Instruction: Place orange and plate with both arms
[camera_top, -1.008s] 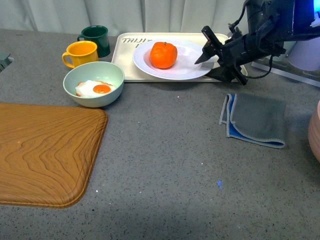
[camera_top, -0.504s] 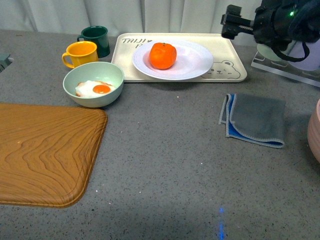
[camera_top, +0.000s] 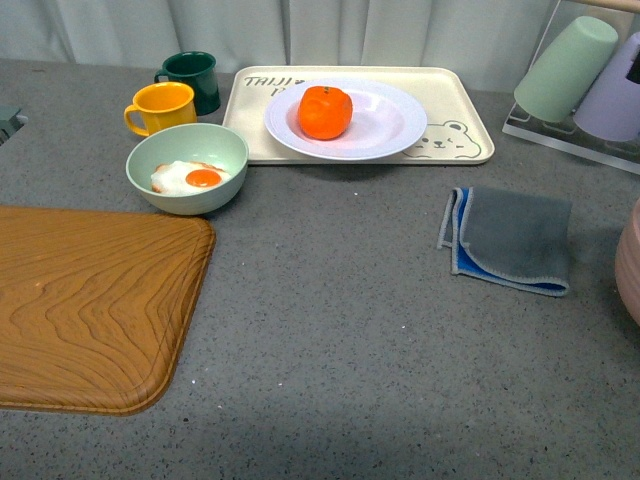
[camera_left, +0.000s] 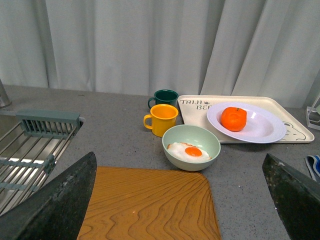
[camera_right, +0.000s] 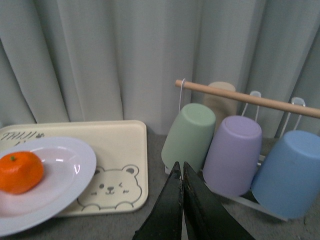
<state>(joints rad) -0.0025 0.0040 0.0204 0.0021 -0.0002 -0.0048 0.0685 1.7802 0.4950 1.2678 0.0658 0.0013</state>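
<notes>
Orange (camera_top: 325, 111) on plate (camera_top: 385, 130) atop bear tray (camera_top: 460, 110) — bare counter (camera_top: 330, 300) in front. Right claw (camera_right: 181, 172) pressed together; left claw (camera_left: 180, 200) spread wide.

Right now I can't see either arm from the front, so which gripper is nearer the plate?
Right. The right gripper, fingers shut, hovers just beside the bear tray holding the plate. The left gripper, open, sits back over the wooden board.
</notes>
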